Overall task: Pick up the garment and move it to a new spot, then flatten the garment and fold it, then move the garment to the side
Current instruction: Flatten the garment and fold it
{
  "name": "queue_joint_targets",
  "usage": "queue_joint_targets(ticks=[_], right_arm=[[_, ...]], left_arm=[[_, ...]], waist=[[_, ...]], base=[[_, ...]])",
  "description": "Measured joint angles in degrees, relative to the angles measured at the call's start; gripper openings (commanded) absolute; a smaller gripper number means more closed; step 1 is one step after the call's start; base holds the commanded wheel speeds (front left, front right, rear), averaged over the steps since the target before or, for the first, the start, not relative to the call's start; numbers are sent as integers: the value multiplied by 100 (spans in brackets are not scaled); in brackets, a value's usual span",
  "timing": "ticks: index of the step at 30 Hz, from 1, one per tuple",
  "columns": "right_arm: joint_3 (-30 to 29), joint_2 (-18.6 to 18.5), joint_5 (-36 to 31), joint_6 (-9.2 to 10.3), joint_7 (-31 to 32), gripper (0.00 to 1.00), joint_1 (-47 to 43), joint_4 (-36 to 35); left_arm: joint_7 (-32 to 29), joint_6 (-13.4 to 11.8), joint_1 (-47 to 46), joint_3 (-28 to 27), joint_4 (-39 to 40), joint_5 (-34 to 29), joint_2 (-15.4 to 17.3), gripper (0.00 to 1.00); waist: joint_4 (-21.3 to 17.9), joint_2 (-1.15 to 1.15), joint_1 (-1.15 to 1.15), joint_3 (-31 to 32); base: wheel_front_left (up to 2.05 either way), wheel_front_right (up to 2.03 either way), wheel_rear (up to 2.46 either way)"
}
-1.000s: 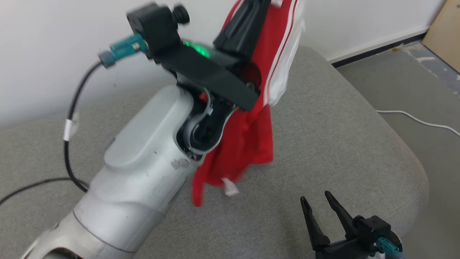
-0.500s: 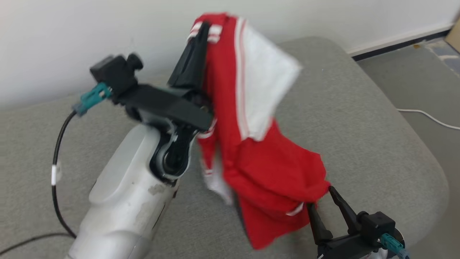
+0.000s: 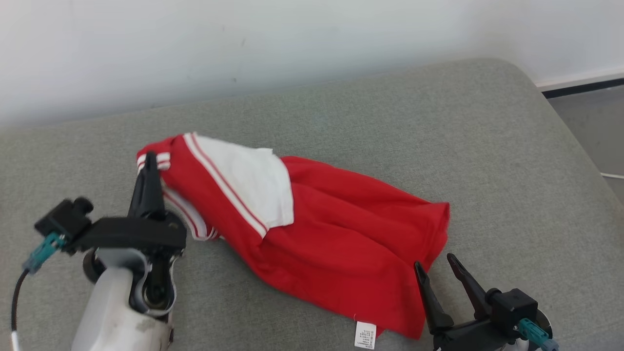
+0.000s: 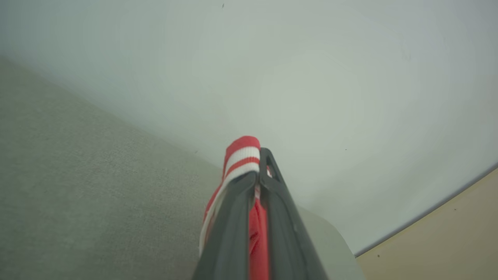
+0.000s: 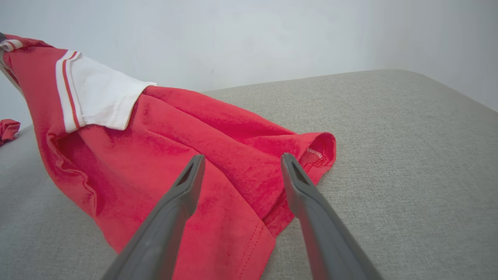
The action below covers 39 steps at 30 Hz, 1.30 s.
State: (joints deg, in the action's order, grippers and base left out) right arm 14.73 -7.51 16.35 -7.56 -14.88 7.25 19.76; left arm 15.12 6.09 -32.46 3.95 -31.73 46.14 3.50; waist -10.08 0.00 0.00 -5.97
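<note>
A red garment (image 3: pixel 336 229) with a white panel (image 3: pixel 248 178) and red-and-white striped cuffs lies spread across the grey cushion (image 3: pixel 438 131), its white label (image 3: pixel 365 335) at the near hem. My left gripper (image 3: pixel 148 163) is shut on a striped cuff at the garment's left end; in the left wrist view the cuff (image 4: pixel 242 157) sticks out past the closed fingertips. My right gripper (image 3: pixel 435 265) stands open at the garment's near right corner, fingers just off the hem. The right wrist view shows the red cloth (image 5: pixel 218 147) lying between and beyond the two fingers (image 5: pixel 186 194).
A white wall runs behind the cushion. The cushion's rounded right edge drops to a grey floor (image 3: pixel 592 112) with a white cable (image 3: pixel 613 174). A small red scrap of cloth (image 5: pixel 7 130) shows at the left in the right wrist view.
The left arm has swung down and to the left, laying the hanging garment out on the cushion. The camera has shifted too. The right gripper stays open.
</note>
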Motion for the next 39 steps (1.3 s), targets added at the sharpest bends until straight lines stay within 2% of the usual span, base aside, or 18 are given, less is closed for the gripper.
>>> queue_joint_targets(ticks=[11,15,16,17,24,28,33,34,39], right_arm=[[10,-49,-2,0,125,100,-121,-120],[7,-60,13,0,133,100,-166,-137],[3,-62,16,0,135,100,-176,-142],[4,-62,19,0,144,100,-191,-144],[-34,-66,35,0,180,100,-257,-155],[-83,-63,34,0,186,100,-260,-177],[-170,-69,33,0,224,100,-279,-212],[-170,-69,33,0,224,100,-279,-212],[-276,-120,52,0,259,100,-292,-242]], left_arm=[[0,81,1334,-1150,15,-256,-64,0],[0,46,1704,-1214,57,-69,-67,2],[0,35,1795,-1201,86,-45,-66,38],[0,9,1888,-1199,118,-20,-66,98],[0,-164,2509,-1036,625,-131,-66,100],[0,-205,2811,-1004,1180,-534,-63,100],[0,-148,3105,-865,1912,-1599,-65,100],[0,-148,3105,-865,1912,-1599,-65,100],[0,-53,3396,-657,2372,-2571,-66,100]], waist=[[158,0,-1,217],[189,0,0,288],[198,0,0,308],[207,0,0,327],[311,0,-1,459],[395,0,0,515],[507,0,0,574],[507,0,0,574],[605,0,0,607]], base=[[0,0,0],[0,0,0],[0,0,0],[0,0,0],[0,0,0],[0,0,0],[0,0,0],[0,0,0],[0,0,0]])
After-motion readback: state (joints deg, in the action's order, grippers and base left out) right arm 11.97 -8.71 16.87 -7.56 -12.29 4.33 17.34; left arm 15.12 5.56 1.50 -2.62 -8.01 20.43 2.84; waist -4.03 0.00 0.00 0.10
